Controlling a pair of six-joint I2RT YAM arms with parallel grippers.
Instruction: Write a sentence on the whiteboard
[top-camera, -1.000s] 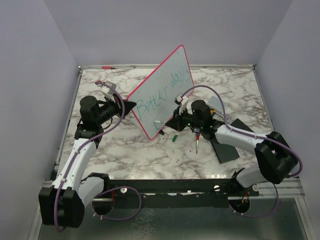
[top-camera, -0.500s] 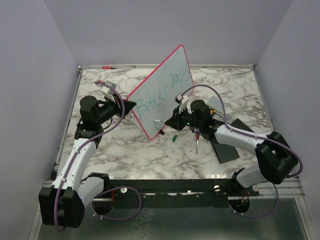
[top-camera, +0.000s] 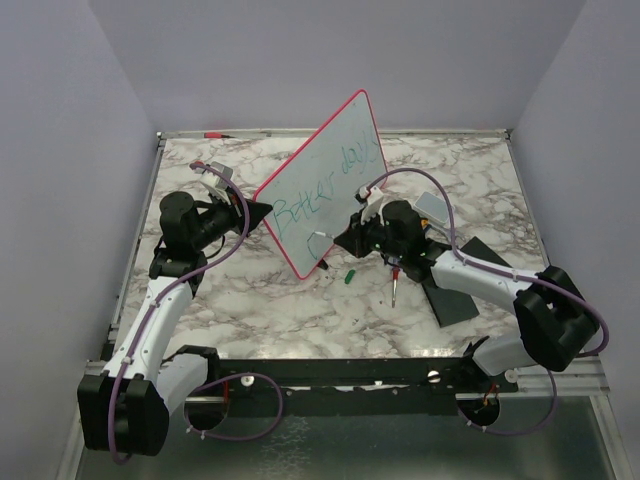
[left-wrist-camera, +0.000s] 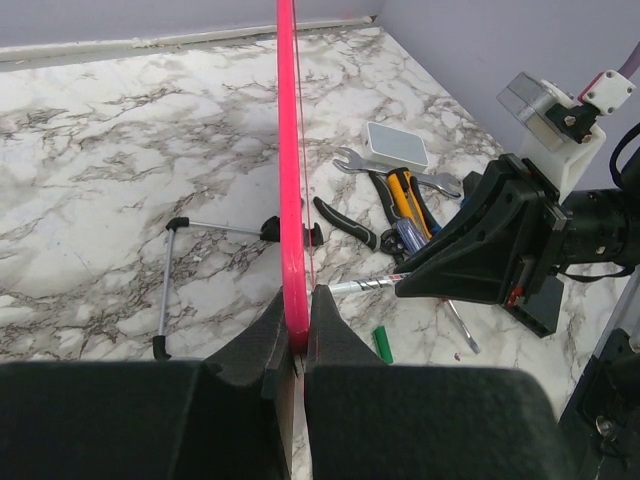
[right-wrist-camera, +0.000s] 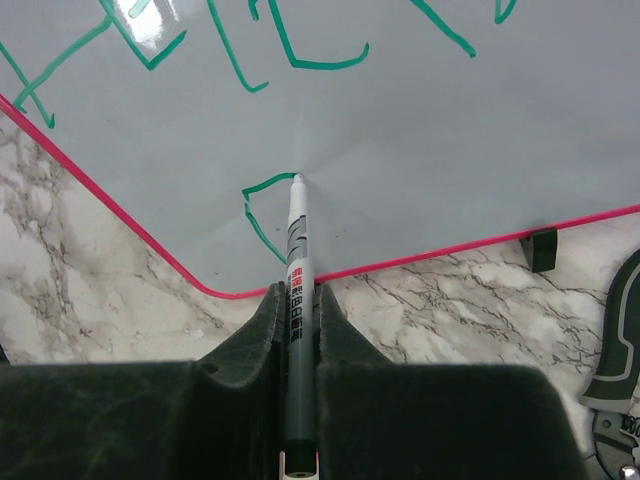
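Whiteboard (top-camera: 322, 190) pinched upright, marker (right-wrist-camera: 297, 250) on it.
Top: whiteboard tilted between both grippers, left gripper (top-camera: 264, 213) at its left edge, right gripper (top-camera: 340, 238) at its lower front. Left wrist: jaws pressed on whiteboard's red rim. Right wrist: jaws clamping marker, tip touching whiteboard by green strokes.

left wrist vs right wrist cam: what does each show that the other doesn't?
Left wrist only: the left claw shut on the red rim of the whiteboard, edge-on, plus a wrench, a white box and a green cap on the table. Right wrist only: the board's face with green writing, and the marker touching a green stroke. Both: the rim, the right claw, the marble table.
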